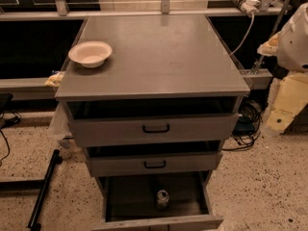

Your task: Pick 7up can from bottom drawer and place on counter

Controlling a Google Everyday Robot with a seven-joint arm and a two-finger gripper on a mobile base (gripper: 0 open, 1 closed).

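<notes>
My hand is at the right edge of this camera view, and its fingers are spread.

The can (162,198) stands upright in the bottom drawer (126,196), shiny top facing up. It sits on the drawer's dark floor a little right of the middle, clear of the side walls and nearer the front wall than the back. That drawer is pulled out farthest of the three, and its front edge runs along the bottom of the view.

Above it, the middle drawer (192,163) and the top drawer (197,128) each carry a black handle and are pulled out partway, with a dark gap showing over each.

The grey desk (163,57) on top of the cabinet is flat and smooth. A cream bowl (90,53) rests at its left edge, toward the back, well apart from the can.

A white cable (243,35) hangs behind the desk's back right corner, and a tangle of dark cables (248,124) lies on the speckled floor (269,186) to the right. A black pole (44,189) lies on the floor to the left.
</notes>
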